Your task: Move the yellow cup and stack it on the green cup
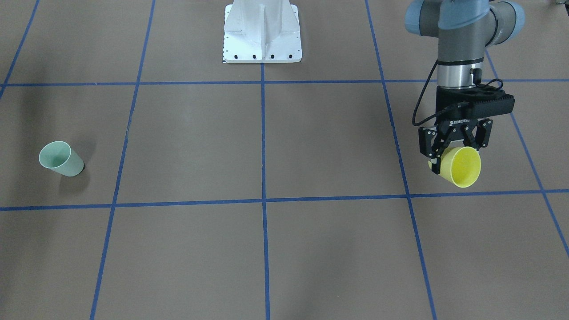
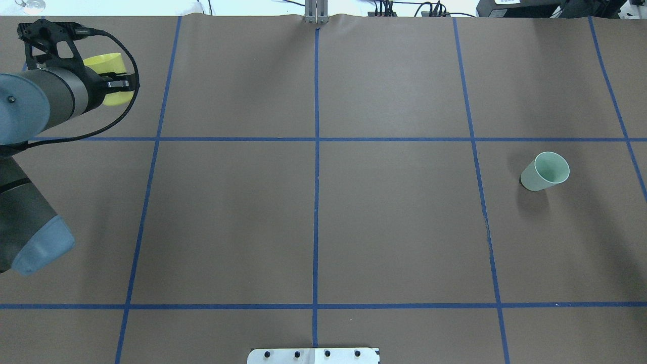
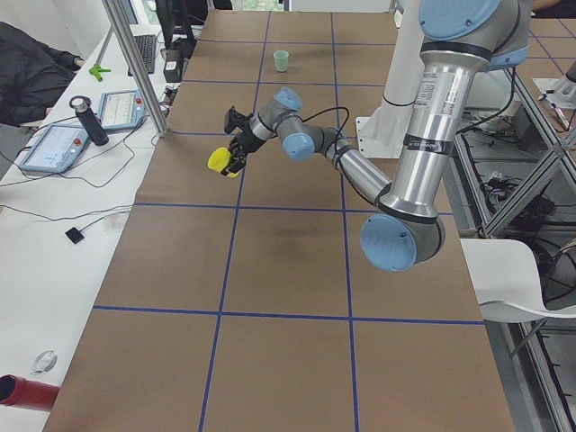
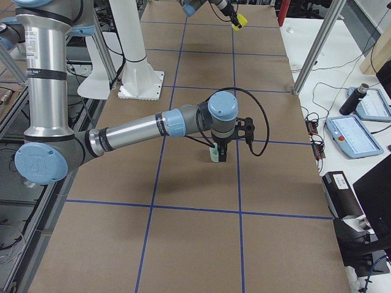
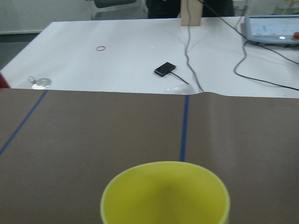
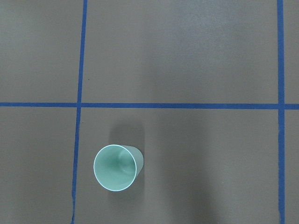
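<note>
- My left end effector [image 1: 458, 150] is clenched on the yellow cup [image 1: 465, 167], holding it tilted above the tabletop [image 1: 200, 142].
- The green cup [image 1: 61, 158] stands upright, well apart, on the opposite side.
- I judge this to be the transfer step. Next, the cup needs carrying across and lining up over the green rim.
- My right end effector [image 4: 218, 152] is empty; I cannot tell whether it is open or closed.

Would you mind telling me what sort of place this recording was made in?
Most likely a robotics lab's test cell. An industrial robot arm reaches over a paper-covered table marked with a blue tape grid, and teach pendants lie on the side bench.
</note>
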`<state>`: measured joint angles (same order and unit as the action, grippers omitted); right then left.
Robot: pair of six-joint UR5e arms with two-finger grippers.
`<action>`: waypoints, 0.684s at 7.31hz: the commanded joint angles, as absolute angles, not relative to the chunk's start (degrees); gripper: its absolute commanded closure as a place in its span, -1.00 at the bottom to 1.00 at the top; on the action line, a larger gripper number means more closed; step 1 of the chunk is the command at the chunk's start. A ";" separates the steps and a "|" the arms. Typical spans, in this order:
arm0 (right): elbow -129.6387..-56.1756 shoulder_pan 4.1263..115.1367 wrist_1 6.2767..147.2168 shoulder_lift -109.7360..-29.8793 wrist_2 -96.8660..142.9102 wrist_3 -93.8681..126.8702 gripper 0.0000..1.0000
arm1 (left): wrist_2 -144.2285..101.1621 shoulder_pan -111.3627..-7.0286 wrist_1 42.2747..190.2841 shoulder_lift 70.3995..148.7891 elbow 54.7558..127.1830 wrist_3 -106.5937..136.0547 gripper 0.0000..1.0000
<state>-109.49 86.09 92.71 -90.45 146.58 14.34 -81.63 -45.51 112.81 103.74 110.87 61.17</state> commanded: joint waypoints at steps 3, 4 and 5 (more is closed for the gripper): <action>-99.70 76.24 92.38 -71.41 145.63 25.65 -1.00 | -85.25 -39.91 122.59 106.52 111.27 57.67 1.00; -98.80 70.98 92.03 -67.80 145.55 25.84 -1.00 | -85.17 -37.55 122.87 107.31 111.53 52.96 1.00; -98.18 66.93 91.93 -64.72 145.46 26.36 -1.00 | -85.25 -35.79 124.87 107.75 110.75 52.13 1.00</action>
